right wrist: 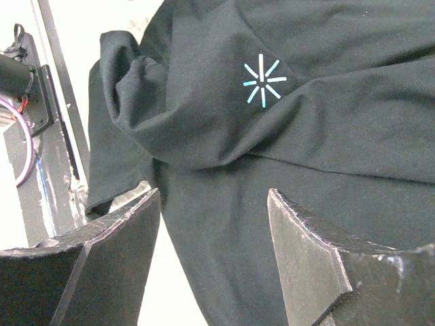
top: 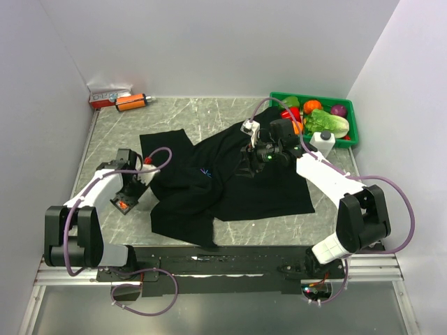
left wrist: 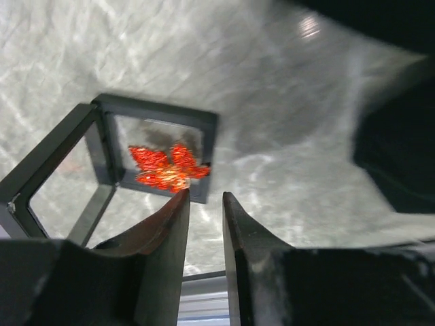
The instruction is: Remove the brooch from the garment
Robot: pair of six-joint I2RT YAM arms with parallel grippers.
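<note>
Lying just beyond the left hand (left wrist: 206, 197) — parted slightly, gripping nothing — is the brooch (left wrist: 166, 170).

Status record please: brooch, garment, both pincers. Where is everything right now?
brooch: off the garment, lying in a black-framed clear case on the table
garment: crumpled mid-table, blue mark showing
left pincer: slightly open, empty, tips beside the brooch
right pincer: wide open, empty, above the garment near the mark
</note>
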